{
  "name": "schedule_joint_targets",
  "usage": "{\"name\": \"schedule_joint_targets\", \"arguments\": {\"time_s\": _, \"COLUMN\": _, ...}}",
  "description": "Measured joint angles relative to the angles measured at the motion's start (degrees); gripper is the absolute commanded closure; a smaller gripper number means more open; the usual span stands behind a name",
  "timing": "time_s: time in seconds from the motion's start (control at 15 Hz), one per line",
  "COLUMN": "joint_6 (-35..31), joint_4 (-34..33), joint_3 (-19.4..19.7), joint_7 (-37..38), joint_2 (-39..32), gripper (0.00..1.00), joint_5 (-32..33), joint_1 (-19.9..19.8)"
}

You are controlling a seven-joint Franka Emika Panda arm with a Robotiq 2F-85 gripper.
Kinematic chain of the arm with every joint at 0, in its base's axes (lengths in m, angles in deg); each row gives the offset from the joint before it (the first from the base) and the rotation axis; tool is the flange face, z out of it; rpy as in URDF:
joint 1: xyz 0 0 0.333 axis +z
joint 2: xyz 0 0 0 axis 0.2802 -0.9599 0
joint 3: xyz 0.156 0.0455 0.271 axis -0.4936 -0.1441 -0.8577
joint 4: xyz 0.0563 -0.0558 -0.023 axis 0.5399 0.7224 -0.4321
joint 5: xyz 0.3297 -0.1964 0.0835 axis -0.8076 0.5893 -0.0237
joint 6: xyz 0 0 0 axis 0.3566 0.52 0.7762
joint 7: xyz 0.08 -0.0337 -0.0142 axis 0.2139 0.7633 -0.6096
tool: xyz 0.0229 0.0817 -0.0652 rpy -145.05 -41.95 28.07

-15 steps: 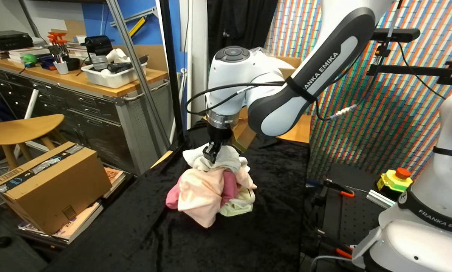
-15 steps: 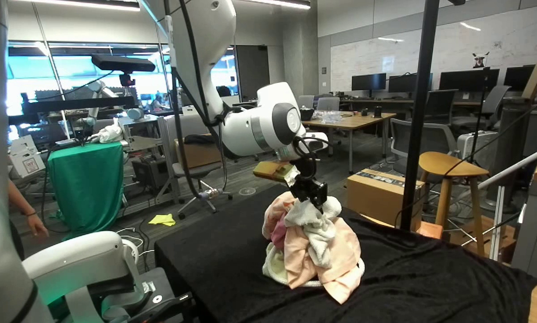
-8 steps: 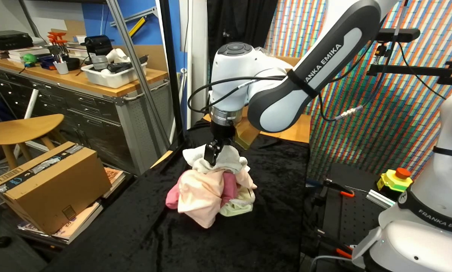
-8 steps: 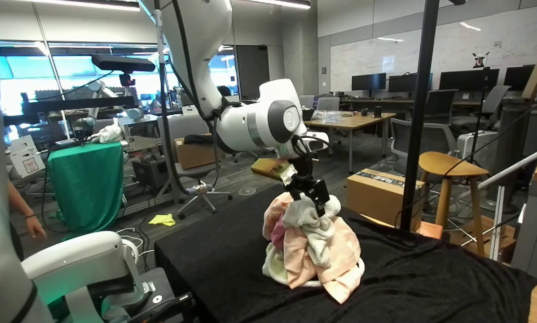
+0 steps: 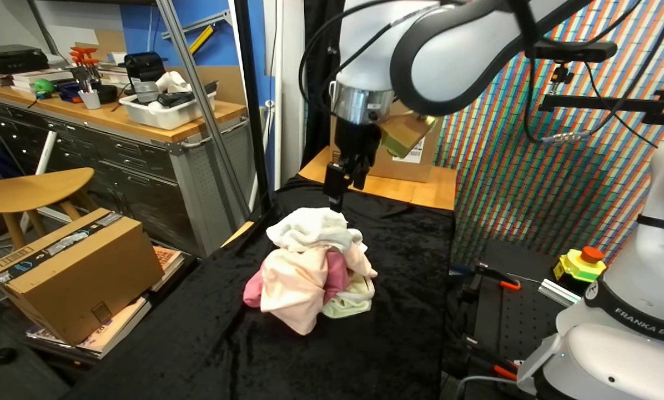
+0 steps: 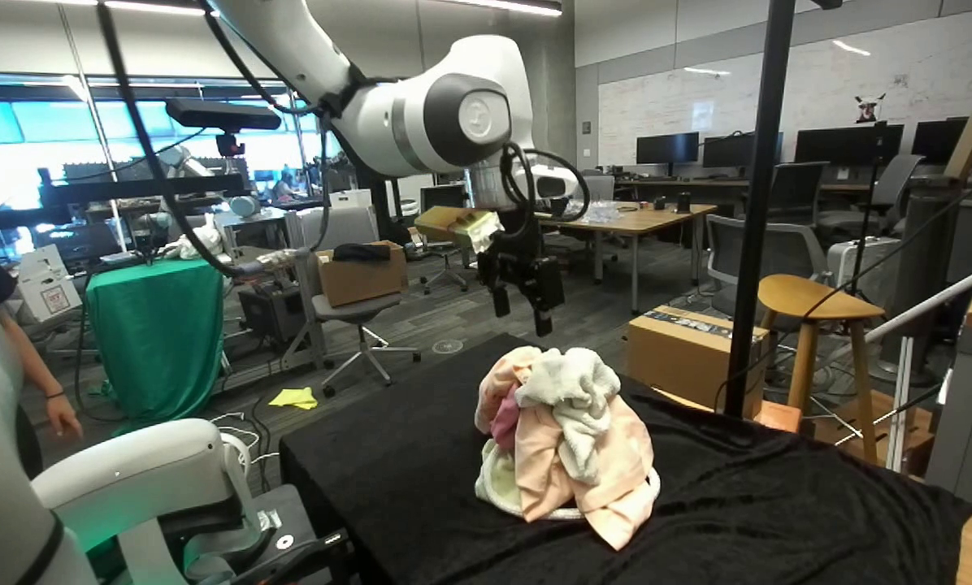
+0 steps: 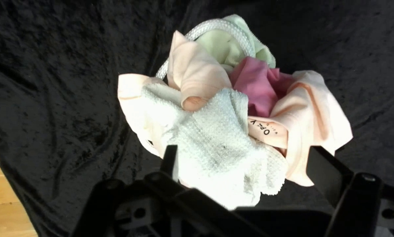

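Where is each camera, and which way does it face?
An exterior view, off the arm: looks across black velvet cloth toward a striped backdrop; arm, fingers show.
An exterior view, off the arm: faces a whiteboard; arm, fingers show.
Wrist view, arm-mounted: looks down at the white towel; fingers show.
Both exterior views share: cardboard box, wooden stool.

On the black band (image 5: pixel 638 321) of the robot base (image 5: pixel 615 358), well apart from the pincer (image 5: pixel 347 195), "FRANKA EMIKA" can be read. On the peach cloth (image 7: pixel 304 120) below the pincer, "OP" and "Y" are printed, one unclear character between.
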Motion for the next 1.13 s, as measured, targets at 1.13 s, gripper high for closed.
{"name": "schedule_joint_targets", "arguments": {"time_s": 1.13, "joint_6": 16.5, "joint_4": 22.0, "joint_3": 7.9, "joint_7": -10.1, "joint_2": 47.1, "gripper": 0.00, "joint_5": -7.7, "joint_1": -10.1}}
